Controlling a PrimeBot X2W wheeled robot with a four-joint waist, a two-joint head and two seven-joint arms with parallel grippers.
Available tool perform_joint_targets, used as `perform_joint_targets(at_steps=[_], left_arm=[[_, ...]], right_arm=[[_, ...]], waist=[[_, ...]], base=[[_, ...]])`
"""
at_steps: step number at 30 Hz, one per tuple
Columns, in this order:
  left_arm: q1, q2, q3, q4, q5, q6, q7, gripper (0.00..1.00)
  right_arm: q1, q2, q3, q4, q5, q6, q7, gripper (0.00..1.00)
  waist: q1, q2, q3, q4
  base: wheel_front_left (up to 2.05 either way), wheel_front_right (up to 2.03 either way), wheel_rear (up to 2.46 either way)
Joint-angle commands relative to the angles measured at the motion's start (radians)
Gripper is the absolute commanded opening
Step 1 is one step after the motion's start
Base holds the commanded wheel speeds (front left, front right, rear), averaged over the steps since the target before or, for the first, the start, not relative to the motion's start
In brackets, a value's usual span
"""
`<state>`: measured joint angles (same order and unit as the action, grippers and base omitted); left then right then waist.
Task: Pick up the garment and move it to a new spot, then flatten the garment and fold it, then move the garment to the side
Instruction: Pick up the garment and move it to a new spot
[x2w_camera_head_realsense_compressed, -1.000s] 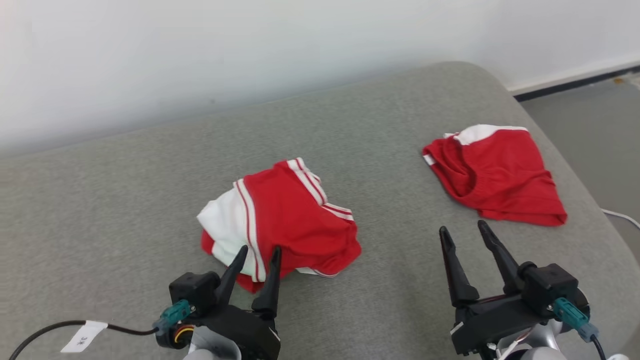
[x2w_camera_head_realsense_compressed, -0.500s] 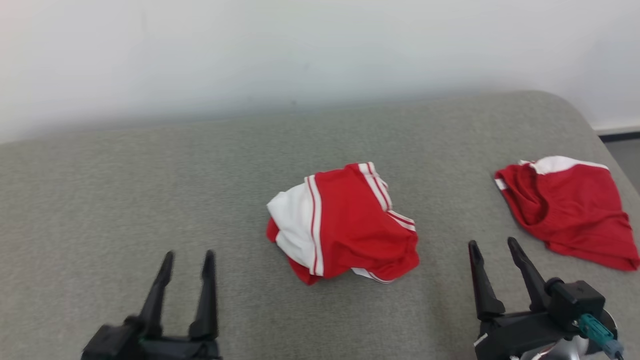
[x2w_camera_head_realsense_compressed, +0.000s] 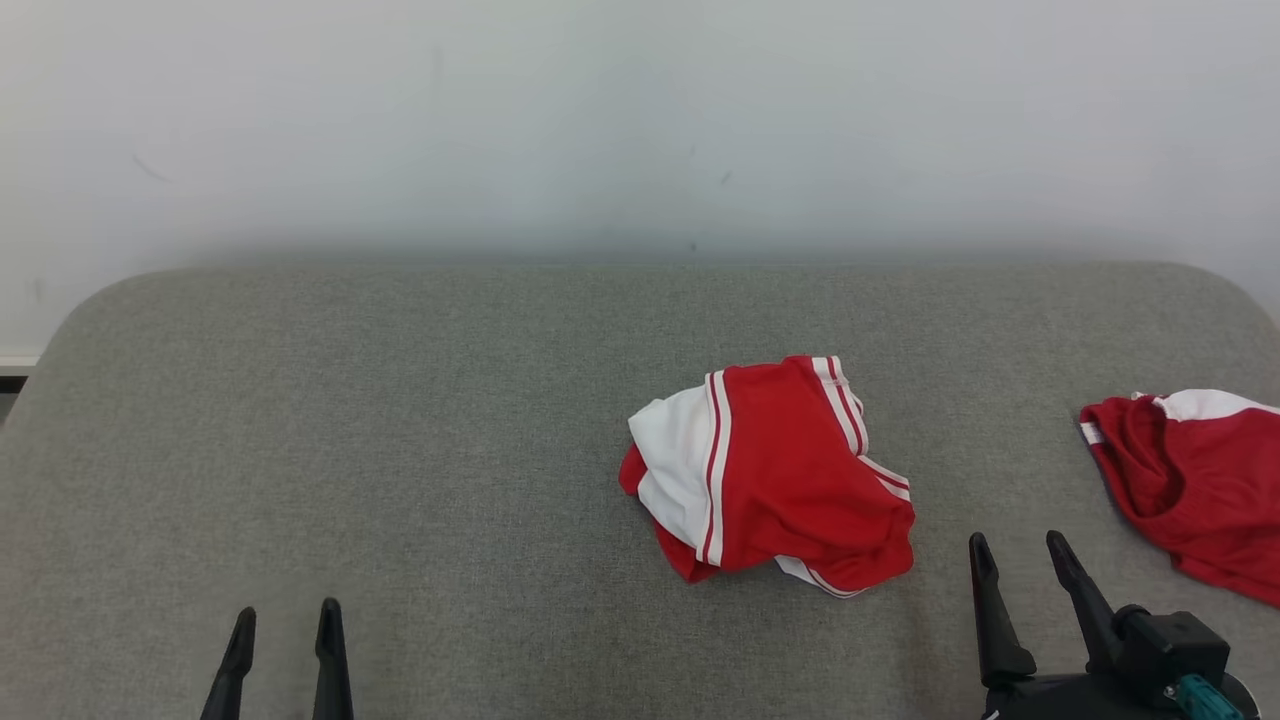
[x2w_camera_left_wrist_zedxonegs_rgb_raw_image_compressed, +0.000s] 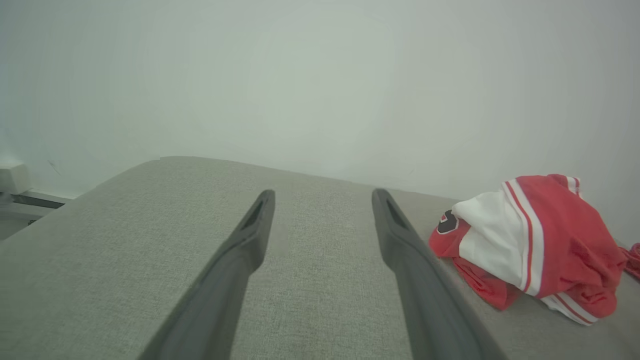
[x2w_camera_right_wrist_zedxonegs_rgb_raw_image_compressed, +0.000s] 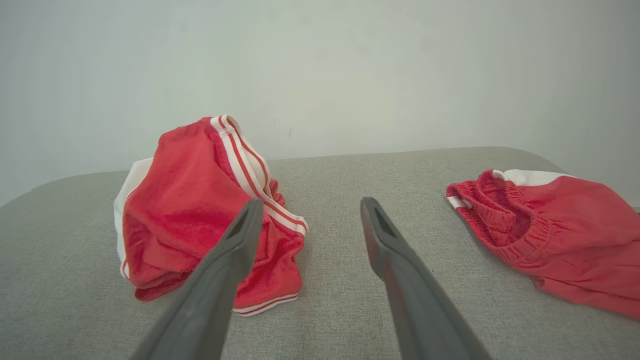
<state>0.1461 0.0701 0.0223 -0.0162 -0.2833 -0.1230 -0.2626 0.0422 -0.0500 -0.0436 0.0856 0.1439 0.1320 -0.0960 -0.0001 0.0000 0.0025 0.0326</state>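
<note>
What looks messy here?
The red-and-white garment sits bunched in a heap, not flat or folded. A second red garment lies rumpled to its right, cut off by the head view's right edge. Nothing looks torn or spilled.

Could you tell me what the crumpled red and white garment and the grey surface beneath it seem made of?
The garment looks like soft, matte knit jersey: it slumps in loose folds. The grey surface looks like woven upholstery fabric, with a fine flecked weave.
</note>
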Motion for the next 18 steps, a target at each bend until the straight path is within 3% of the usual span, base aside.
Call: perform_joint_targets(at_steps=[1, 18], left_arm=[[0.018, 0.002, 0.007, 0.003, 0.016, -0.001, -0.003, 1.0], [-0.012, -0.014, 0.011, -0.002, 0.022, -0.007, -0.003, 1.0]], right_arm=[[0.005, -0.001, 0.003, 0.004, -0.005, -0.002, 0.002, 1.0], [-0.018, 0.0, -0.008, 0.006, -0.002, -0.002, 0.01, 1.0]], waist=[[0.0001, 0.0, -0.003, 0.005], [0.0001, 0.0, 0.023, 0.004]], base=[[0.0, 0.0, 0.0], [0.0, 0.0, 0.0]])
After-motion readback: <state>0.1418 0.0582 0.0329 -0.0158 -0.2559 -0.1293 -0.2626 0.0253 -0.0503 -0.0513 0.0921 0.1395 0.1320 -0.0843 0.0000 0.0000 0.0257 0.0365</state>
